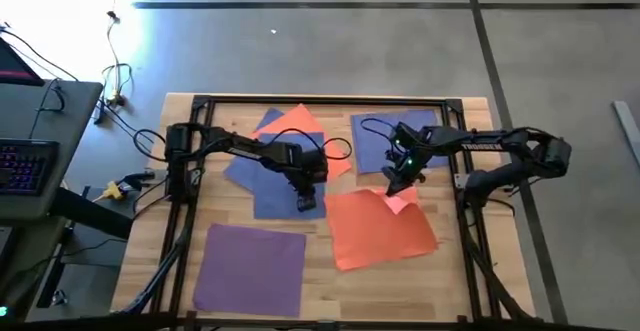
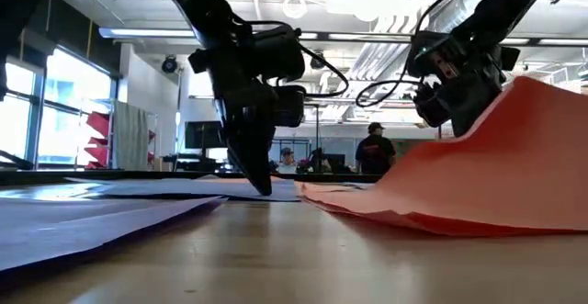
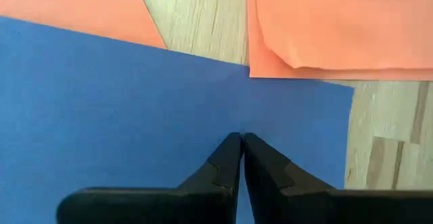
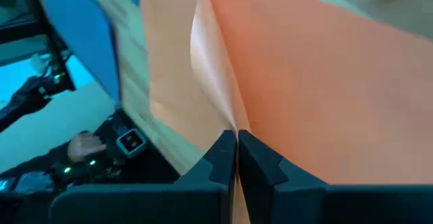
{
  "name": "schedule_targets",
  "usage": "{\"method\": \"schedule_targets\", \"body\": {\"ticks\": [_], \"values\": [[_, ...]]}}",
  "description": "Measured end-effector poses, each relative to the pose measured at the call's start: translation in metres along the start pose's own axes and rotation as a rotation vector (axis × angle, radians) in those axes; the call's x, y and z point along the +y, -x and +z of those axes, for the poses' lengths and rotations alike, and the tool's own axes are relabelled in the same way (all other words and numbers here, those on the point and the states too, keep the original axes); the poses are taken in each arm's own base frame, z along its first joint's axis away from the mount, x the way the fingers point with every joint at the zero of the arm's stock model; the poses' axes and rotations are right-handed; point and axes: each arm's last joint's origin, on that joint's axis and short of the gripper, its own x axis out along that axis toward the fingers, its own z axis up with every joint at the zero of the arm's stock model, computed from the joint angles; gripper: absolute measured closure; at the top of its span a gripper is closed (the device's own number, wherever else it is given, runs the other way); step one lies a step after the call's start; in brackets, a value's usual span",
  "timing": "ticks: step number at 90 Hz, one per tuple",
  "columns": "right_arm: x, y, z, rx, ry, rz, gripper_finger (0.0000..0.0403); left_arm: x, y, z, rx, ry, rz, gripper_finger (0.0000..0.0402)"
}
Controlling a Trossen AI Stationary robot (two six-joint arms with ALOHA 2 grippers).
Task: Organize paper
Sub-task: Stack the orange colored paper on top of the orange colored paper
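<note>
Several sheets of paper lie on the wooden table. A purple sheet (image 1: pixel 250 266) is at the near left, and blue sheets (image 1: pixel 262 176) overlap an orange one (image 1: pixel 300 126) at the middle. Another blue sheet (image 1: pixel 380 136) lies at the far right. A large orange sheet (image 1: pixel 385 233) lies right of centre. My left gripper (image 1: pixel 306 204) stands shut with its tips on a blue sheet (image 3: pixel 135 116). My right gripper (image 1: pixel 398 186) is shut on the large orange sheet (image 2: pixel 496 175), whose far side is raised. My left gripper presses its shut fingertips (image 3: pixel 241 143) down on the blue sheet, a little in from its right edge (image 3: pixel 338 136). The fingers come steeply from above. The sheet lies flat on the table. My right gripper pinches the large orange sheet at its far edge (image 4: pixel 226 116) between its two fingers, where the paper curls. The fingers come from above and from the far side. That edge is lifted clear, and the sheet slopes down to its near part (image 2: pixel 386 214), which lies on the table.
A dark metal frame (image 1: pixel 320 101) runs around the table's edges. Bare wood shows at the near right (image 1: pixel 400 291) and between the purple and orange sheets. A desk with a keyboard (image 1: pixel 25 161) stands left of the table. People stand far off in the room (image 2: pixel 372 148).
</note>
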Motion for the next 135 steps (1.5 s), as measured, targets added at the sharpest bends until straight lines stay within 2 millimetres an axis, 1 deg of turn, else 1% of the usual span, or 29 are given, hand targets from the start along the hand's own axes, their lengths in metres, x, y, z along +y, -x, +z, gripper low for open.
{"method": "schedule_targets", "body": {"ticks": [11, 30, 44, 54, 64, 76, 85, 94, 100, 109, 113, 116, 120, 126, 132, 135], "values": [[0.000, 0.000, 0.000, -0.006, -0.012, -0.005, 0.0369, 0.000, 0.000, 0.000, 0.001, 0.001, 0.000, 0.0402], [0.000, 0.000, 0.000, -0.008, -0.034, -0.007, 0.0300, 0.000, 0.000, 0.000, 0.002, 0.002, -0.001, 0.0402], [-0.003, 0.001, 0.002, -0.055, -0.058, -0.062, 0.0264, 0.000, 0.000, 0.000, 0.002, 0.002, 0.000, 0.0402], [-0.004, 0.009, 0.002, -0.098, -0.090, -0.123, 0.0252, 0.000, 0.002, -0.001, 0.005, 0.023, 0.024, 0.0402], [0.001, 0.023, 0.000, -0.167, -0.094, -0.166, 0.0250, 0.001, 0.009, -0.002, 0.005, 0.026, 0.076, 0.0402], [0.010, 0.041, -0.009, -0.243, -0.070, -0.230, 0.0249, 0.000, 0.021, -0.002, -0.013, 0.023, 0.132, 0.0402], [0.022, 0.048, -0.022, -0.242, 0.042, -0.247, 0.0249, -0.003, 0.034, -0.001, -0.040, 0.011, 0.141, 0.0402], [0.037, 0.044, -0.039, -0.218, 0.234, -0.232, 0.0249, -0.006, 0.044, 0.001, -0.067, 0.005, 0.136, 0.0402], [0.048, 0.034, -0.053, -0.183, 0.394, -0.195, 0.0249, -0.008, 0.049, 0.002, -0.084, 0.009, 0.130, 0.0402], [0.060, 0.012, -0.078, -0.088, 0.627, -0.139, 0.0249, -0.011, 0.052, 0.002, -0.092, 0.011, 0.078, 0.0402], [0.064, 0.003, -0.089, -0.063, 0.688, -0.135, 0.0249, -0.014, 0.051, 0.002, -0.082, -0.001, 0.035, 0.0402], [0.065, -0.003, -0.096, -0.055, 0.668, -0.161, 0.0249, -0.017, 0.051, 0.001, -0.070, -0.013, 0.000, 0.0402], [0.061, -0.008, -0.103, -0.066, 0.589, -0.232, 0.0249, -0.022, 0.050, -0.002, -0.043, -0.024, -0.046, 0.0402], [0.050, -0.009, -0.108, -0.098, 0.388, -0.373, 0.0249, -0.030, 0.049, -0.007, 0.008, -0.029, -0.118, 0.0402], [0.039, -0.005, -0.114, -0.144, 0.158, -0.501, 0.0249, -0.040, 0.048, -0.011, 0.046, -0.036, -0.186, 0.0402], [0.034, -0.003, -0.116, -0.172, 0.078, -0.558, 0.0249, -0.046, 0.046, -0.012, 0.053, -0.046, -0.206, 0.0402]]}}
